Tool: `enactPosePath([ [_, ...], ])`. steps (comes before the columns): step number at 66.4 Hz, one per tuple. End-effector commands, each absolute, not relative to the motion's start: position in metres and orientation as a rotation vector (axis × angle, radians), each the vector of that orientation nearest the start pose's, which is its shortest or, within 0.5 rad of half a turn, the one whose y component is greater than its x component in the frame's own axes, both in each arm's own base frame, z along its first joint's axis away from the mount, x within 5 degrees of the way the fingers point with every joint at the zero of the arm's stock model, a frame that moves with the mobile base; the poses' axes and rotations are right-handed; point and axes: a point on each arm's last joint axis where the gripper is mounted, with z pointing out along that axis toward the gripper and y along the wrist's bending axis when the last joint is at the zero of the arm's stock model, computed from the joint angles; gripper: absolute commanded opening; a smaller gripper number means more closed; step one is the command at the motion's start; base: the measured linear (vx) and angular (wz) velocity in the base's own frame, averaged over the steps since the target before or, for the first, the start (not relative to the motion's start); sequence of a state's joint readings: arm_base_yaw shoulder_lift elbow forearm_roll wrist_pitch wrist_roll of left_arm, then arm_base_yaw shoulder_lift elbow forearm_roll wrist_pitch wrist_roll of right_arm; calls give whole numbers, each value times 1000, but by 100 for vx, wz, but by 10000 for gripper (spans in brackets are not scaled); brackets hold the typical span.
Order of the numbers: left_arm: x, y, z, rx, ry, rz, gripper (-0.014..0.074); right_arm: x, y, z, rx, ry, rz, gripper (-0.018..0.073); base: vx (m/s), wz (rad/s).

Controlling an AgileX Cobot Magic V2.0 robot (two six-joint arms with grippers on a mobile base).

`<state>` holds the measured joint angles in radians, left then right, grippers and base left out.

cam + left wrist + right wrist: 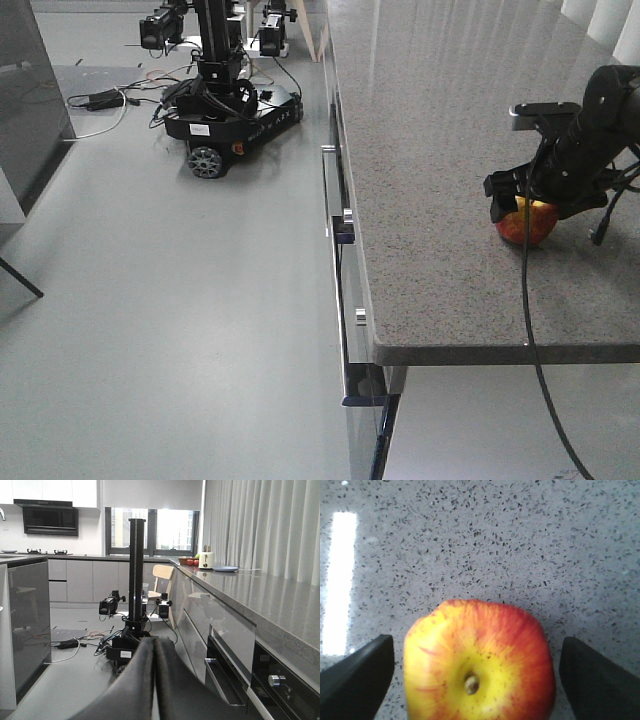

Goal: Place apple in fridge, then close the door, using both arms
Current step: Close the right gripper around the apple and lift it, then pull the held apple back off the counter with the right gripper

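- The right gripper (476,652) stands open around the apple (479,667) on the counter (470,540).
- The left gripper (153,672) is closed, empty.
- If it closes off-centre, the apple may roll away.

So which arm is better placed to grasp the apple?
Right: the right end effector is open astride the apple on the counter. The left end effector is shut, that apple not in its view.
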<state>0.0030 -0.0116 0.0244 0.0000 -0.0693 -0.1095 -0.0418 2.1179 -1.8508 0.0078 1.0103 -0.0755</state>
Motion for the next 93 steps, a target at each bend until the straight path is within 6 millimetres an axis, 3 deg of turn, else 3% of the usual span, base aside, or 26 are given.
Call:
enactPosePath([
  [1,55,0,210,-81,1366,-98,-6,464,-22,269,-47,2646,-43,614,0,0],
  [28,55,0,210,-81,1366,-98,-6,462,-22,270,-31,2655,-38,363,0,0],
  [37,55,0,210,-81,1366,-98,-6,458,-21,285,13,2620,-29,295,0,0],
  [51,55,0,210,-81,1366,-98,-6,437,-16,331,26,2527,35,211,0,0],
  [58,55,0,210,-81,1366,-98,-6,420,-4,356,-60,2463,65,195,0,0],
  [66,55,0,210,-81,1366,-98,-6,399,21,372,-159,2399,71,194,0,0],
  [84,55,0,210,-81,1366,-98,-6,331,75,378,-340,2293,140,194,0,0],
  [93,55,0,210,-81,1366,-98,-6,289,89,378,-407,2248,187,194,0,0],
])
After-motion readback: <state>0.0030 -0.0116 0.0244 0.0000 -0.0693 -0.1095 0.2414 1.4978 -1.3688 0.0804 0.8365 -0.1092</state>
